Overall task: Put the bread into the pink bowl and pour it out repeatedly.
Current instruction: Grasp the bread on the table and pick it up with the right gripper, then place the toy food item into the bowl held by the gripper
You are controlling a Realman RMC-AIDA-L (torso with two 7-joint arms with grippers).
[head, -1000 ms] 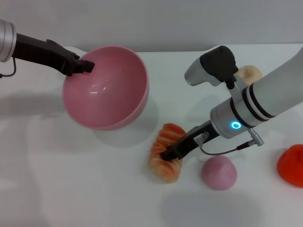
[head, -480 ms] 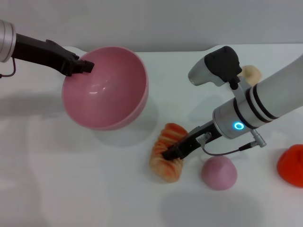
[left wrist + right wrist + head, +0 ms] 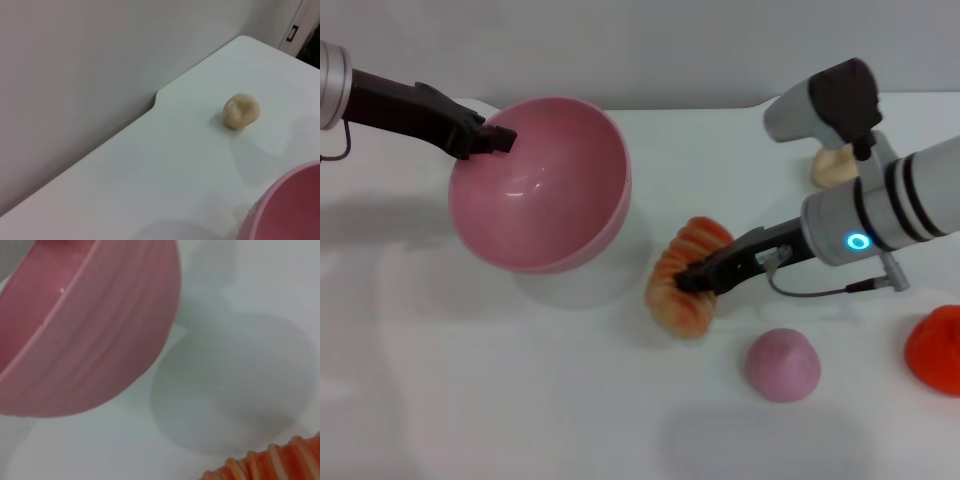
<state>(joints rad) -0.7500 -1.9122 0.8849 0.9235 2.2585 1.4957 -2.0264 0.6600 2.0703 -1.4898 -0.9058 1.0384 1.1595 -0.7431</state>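
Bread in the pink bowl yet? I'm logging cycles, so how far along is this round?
Done: the left tool has the pink bowl by its rim, raised, tilted and empty. In hand: the right tool is shut on the bread, which is beside the bowl, not in it. Left: carry the bread over the rim, drop it in, then pour it out.

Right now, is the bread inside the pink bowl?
No, the bread is outside the pink bowl, beside it and clamped in the right pincer; the bowl's inside shows nothing in it.
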